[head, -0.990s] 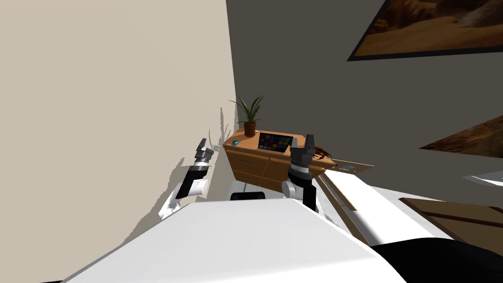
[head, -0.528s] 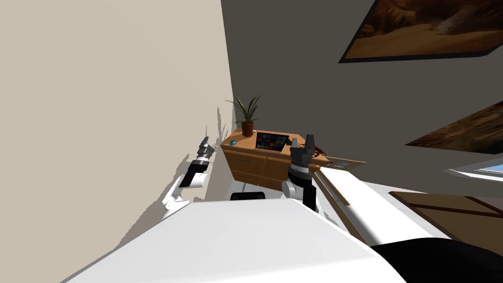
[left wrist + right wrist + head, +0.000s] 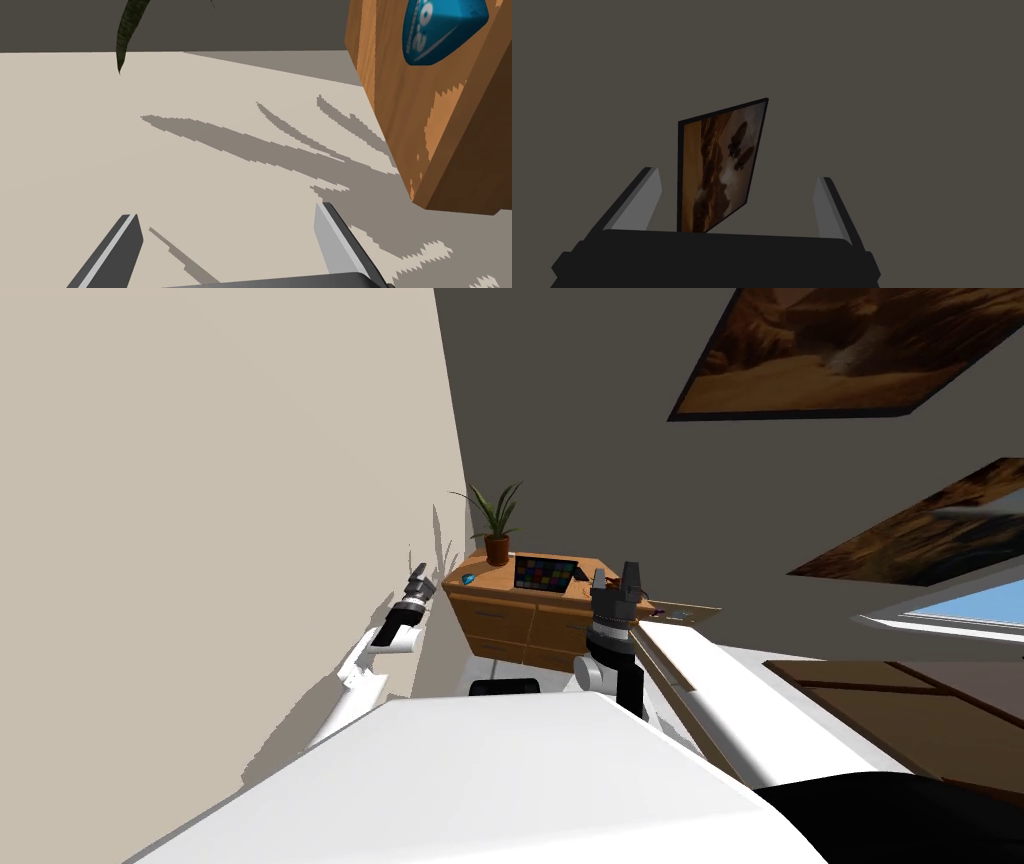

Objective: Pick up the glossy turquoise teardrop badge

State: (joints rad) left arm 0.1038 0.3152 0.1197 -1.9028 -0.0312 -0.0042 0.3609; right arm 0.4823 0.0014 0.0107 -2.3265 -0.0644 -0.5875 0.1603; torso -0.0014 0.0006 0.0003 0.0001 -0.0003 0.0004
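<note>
Over at the left end of the wooden table [image 3: 520, 623], right by the beige wall [image 3: 200, 488], the robot's left arm is stretched out forward and a bit up, with the left tool [image 3: 420, 588] short of the table's corner. In the left wrist view the tool [image 3: 227, 245] has its fingers [image 3: 334, 240] spread wide with nothing between them, and it's aimed at the wall rather than the table edge [image 3: 395, 100]. The turquoise teardrop badge [image 3: 442, 30] sits on the tabletop near that corner, ahead of the tool and off to one side, well clear of both fingers. In the head view the badge [image 3: 468, 579] lies in front of the potted plant [image 3: 495, 523], beside a colour chart tablet [image 3: 546, 573]. The right arm stands upright near the table's other end, and the right tool [image 3: 618, 578] is open and empty too.
</note>
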